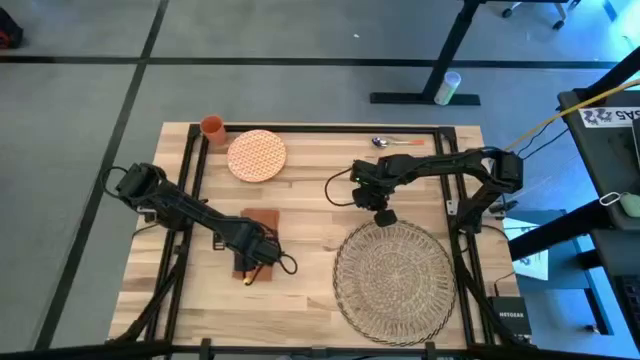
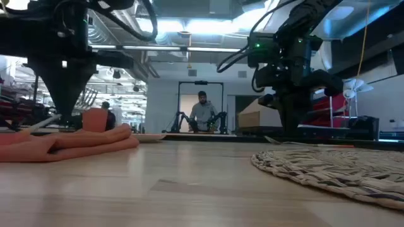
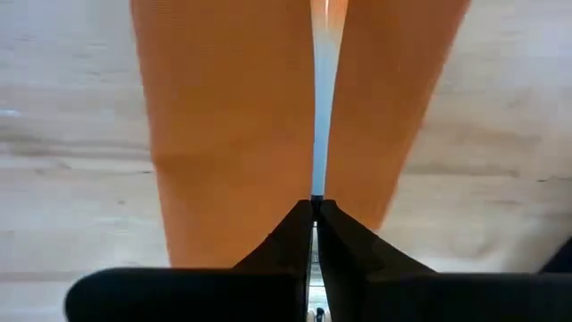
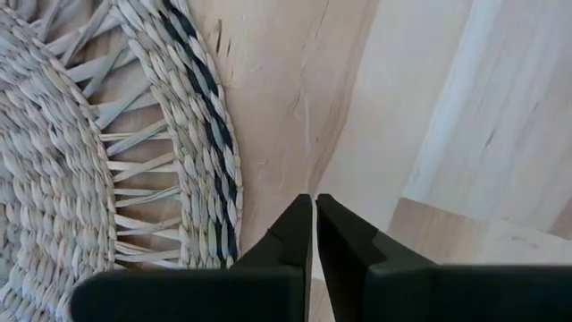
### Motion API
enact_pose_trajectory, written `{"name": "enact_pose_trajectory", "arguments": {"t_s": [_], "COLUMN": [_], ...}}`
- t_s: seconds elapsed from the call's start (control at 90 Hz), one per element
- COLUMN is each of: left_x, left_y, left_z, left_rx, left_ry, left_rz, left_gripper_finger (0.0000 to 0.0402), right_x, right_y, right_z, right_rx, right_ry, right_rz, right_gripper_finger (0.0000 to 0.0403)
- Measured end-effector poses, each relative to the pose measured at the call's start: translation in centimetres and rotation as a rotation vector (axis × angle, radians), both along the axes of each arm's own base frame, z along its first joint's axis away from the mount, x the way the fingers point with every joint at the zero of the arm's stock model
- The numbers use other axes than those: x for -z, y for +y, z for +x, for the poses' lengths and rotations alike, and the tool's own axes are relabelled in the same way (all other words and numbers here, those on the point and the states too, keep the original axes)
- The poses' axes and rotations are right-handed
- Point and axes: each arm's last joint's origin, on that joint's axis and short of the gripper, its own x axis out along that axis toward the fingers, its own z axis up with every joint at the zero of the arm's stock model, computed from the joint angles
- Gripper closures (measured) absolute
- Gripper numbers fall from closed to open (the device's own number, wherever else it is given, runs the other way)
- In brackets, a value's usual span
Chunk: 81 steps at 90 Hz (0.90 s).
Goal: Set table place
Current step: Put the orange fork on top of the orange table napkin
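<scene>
While the setting is only partly laid, the table (image 1: 310,200) is seen from above with its things spread across it. At the far left an orange cup (image 1: 212,127) stands by the frame rail, and just to its right lies the small orange-patterned plate (image 1: 257,155). Nearer the front edge, left of centre, a rust-orange napkin (image 1: 262,222) is laid flat, and the left gripper (image 1: 262,250) is lowered onto it. In the left wrist view its fingers are pressed together around a thin bright strip that runs along the middle of the napkin, seemingly a piece of cutlery; what exactly is pinched cannot be told.

Further right, a spoon (image 1: 388,142) is left by the far rail. The right gripper (image 1: 383,215) is held just beyond the far rim of the woven mat (image 1: 392,280), with its fingers closed on nothing, over bare wood. The mat lies at the near right of the table, wholly on the near side of that gripper. The right arm is judged much the nearer to the mat, while the plate lies well apart, far and to the left, roughly between the two arms.
</scene>
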Motion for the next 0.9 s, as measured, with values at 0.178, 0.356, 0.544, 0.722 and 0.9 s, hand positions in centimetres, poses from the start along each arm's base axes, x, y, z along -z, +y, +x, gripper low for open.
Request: {"name": "enact_pose_trajectory", "arguments": {"t_s": [0.178, 0.356, 0.544, 0.722, 0.9], "left_x": [0.6, 1.6, 2.1, 2.9, 3.4], "left_y": [0.5, 0.9, 1.0, 1.5, 1.5], "left_z": [0.2, -0.1, 0.1, -0.1, -0.5], "left_rx": [-0.003, 0.016, 0.038, 0.036, 0.049], "left_ry": [-0.019, -0.005, -0.039, -0.035, -0.014], "left_rz": [-0.009, -0.007, -0.021, -0.021, -0.016], "left_gripper_finger": [0.0401, 0.0401, 0.0401, 0.0401, 0.0401], "right_x": [0.0, 0.0, 0.0, 0.0, 0.0], "right_y": [0.0, 0.0, 0.0, 0.0, 0.0], "right_z": [0.0, 0.0, 0.0, 0.0, 0.0], "right_rx": [0.000, 0.000, 0.000, 0.003, 0.005], "right_ry": [0.000, 0.001, 0.001, 0.002, 0.003], "right_rz": [0.000, 0.000, 0.000, 0.001, 0.001], "right_gripper_finger": [0.0398, 0.0398, 0.0398, 0.0398, 0.0398]}}
